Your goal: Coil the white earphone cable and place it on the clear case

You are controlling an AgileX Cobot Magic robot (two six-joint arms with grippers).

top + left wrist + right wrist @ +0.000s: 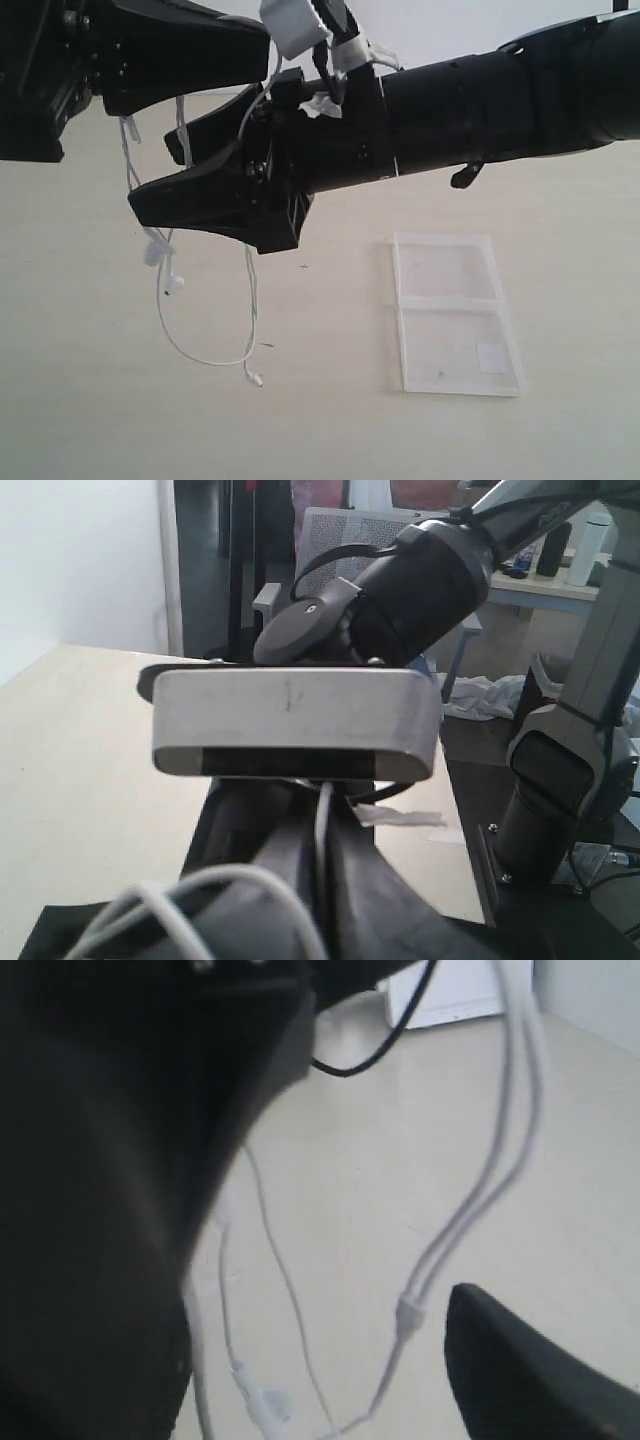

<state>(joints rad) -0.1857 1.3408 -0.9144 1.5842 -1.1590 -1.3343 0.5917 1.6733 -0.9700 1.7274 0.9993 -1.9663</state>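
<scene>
- At left of centre, above the pale table (330,430): the white earphone cable (210,362), hanging in the air in loose strands between the two arms and not yet wound into a coil.
- Lowest part of the cable: one open loop, with the plug (256,379) at its right end, low over the table; whether it touches the surface cannot be told.
- Earbuds (155,250): two, dangling one above the other on the left side of the loop.
- Left gripper (262,52): at upper left, fingers drawn together on a strand of the cable.
- Right gripper (152,175): reaching across from the right, fingers spread apart, cable strands hanging through the gap, nothing pinched.
- Clear case (450,270): lying flat and opened out on the table, right of centre, well apart from the cable, nothing on it.
- Whitish patch (492,357): in the near right corner of the case.
</scene>
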